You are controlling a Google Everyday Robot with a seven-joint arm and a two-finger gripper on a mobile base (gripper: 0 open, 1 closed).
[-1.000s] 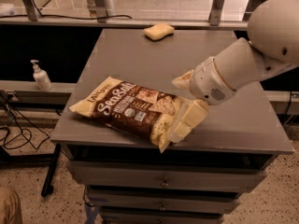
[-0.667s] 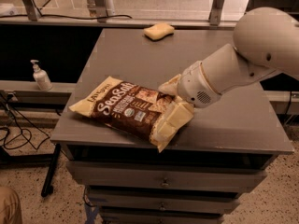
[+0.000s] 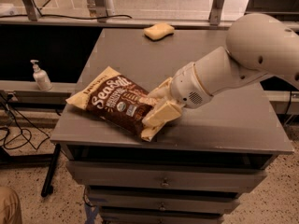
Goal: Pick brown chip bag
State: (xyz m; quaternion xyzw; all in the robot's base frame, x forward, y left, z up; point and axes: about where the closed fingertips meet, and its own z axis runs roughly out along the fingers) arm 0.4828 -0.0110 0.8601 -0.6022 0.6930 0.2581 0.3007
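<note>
The brown chip bag point(image 3: 113, 101) lies flat on the front left part of the grey table top point(image 3: 233, 125). It has a dark brown centre, cream ends and white "Sea Salt" lettering. My gripper point(image 3: 148, 109) reaches in from the right on a white arm and is at the bag's right end. Its two cream fingers point(image 3: 163, 115) stand apart, one on the far side and one on the near side of that end, low on the table. The bag's right tip is partly hidden by them.
A small yellow sponge point(image 3: 159, 31) lies at the table's back edge. A soap dispenser bottle point(image 3: 41, 76) stands on a ledge to the left. Drawers point(image 3: 161, 183) sit below the table top. Cables trail on the floor at left.
My gripper and arm have moved left and slightly down, from beside the bag's right end to over it. The bag has shifted slightly toward the table's back edge.
</note>
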